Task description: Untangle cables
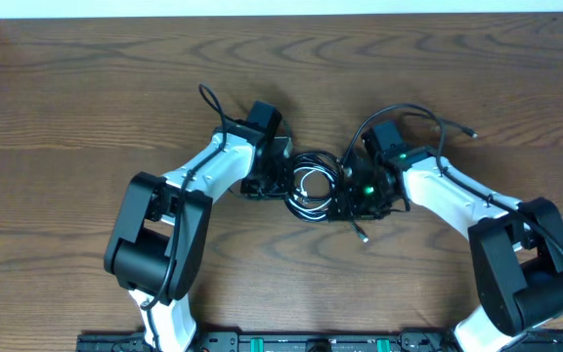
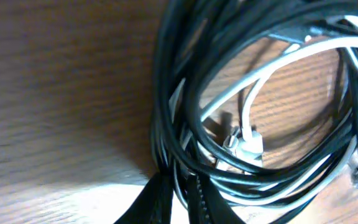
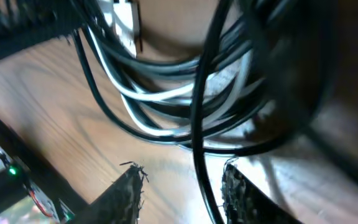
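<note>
From the cables (image 1: 313,186), coiled flat on the desk (image 1: 86,88), one plug end (image 1: 364,238) points near-right. The left hand (image 2: 179,186) pinches black strands at the coil's left edge, probably as an anchor; the right hand (image 3: 182,174) stands spread around one strand. The coil is roundish, without a clear long axis.
</note>
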Motion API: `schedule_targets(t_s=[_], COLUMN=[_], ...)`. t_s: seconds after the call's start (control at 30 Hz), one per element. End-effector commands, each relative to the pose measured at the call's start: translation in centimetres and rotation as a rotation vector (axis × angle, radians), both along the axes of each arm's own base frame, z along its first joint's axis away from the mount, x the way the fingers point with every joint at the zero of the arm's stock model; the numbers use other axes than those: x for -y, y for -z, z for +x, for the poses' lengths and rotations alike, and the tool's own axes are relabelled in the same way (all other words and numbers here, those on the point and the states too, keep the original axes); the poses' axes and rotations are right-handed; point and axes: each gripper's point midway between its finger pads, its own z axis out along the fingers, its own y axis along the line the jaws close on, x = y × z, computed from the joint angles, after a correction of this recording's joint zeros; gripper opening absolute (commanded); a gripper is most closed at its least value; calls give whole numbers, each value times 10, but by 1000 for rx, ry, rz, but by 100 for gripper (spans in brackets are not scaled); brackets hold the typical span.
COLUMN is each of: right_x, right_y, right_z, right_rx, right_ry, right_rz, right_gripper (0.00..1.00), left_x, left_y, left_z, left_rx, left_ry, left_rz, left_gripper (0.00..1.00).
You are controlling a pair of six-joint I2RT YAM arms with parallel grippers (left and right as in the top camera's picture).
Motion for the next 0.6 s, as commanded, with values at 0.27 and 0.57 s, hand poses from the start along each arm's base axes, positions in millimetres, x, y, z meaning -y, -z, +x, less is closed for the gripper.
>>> schedule_targets(t_s=[0.27,0.57], right_x=[-14,-38], right_y=[3,-9], right_z=[-10,49], right_rx=[-24,156], right_ry=[4,171], right_rz=[-20,54], right_gripper=[1,1], left_x=[5,4], left_y=[11,11], left_z=[-12,-12], left_rx=[-44,-45], left_ry=[13,13], left_rz=[-7,-7], left_gripper=[15,15])
